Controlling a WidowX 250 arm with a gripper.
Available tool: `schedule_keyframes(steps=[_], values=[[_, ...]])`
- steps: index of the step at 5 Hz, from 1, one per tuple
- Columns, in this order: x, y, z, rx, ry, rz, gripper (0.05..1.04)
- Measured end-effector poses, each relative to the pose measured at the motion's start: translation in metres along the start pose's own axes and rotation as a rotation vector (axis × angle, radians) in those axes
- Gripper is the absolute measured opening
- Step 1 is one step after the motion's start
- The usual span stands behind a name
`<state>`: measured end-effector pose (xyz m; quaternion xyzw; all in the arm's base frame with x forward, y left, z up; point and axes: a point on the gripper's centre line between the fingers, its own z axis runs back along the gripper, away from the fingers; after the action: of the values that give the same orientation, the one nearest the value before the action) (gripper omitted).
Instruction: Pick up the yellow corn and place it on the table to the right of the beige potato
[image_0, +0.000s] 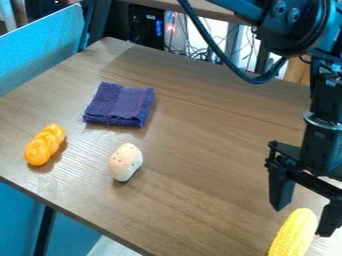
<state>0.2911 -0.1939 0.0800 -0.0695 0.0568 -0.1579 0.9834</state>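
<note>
Taking the middle of the camera view as the centre of the clock, the black gripper (302, 221) hangs between 4 and 5 o'clock, fingers pointing down. Its pincer is spread, with a wide gap between the two fingers and nothing pinched. Nearest to it is the yellow toy corn cob (292, 237), on the wooden table (200, 200) between 4 and 5 o'clock; its rounded upper end shows in the gap between the fingertips. I cannot tell whether either finger touches it.

A pale, speckled oval toy food (125, 162) lies between 7 and 8 o'clock, tilted slightly toward 1 o'clock. Near 9 o'clock is an orange braided toy bread (45, 145), its upper end also leaning toward 1 o'clock. A folded purple cloth (121, 104) lies at 10 o'clock, well apart from the gripper. The robot arm (294, 22) enters at 1 o'clock, with a black cable (215, 47) looping beside it.
</note>
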Motion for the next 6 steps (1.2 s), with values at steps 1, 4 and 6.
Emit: schedule_keyframes(steps=[1, 4, 6], values=[[-0.003, 0.004, -0.014, 0.012, 0.041, 0.014, 0.988], [0.000, 0.010, -0.040, 0.089, 0.034, 0.035, 0.988], [-0.004, 0.002, -0.051, 0.055, 0.036, 0.006, 0.988]])
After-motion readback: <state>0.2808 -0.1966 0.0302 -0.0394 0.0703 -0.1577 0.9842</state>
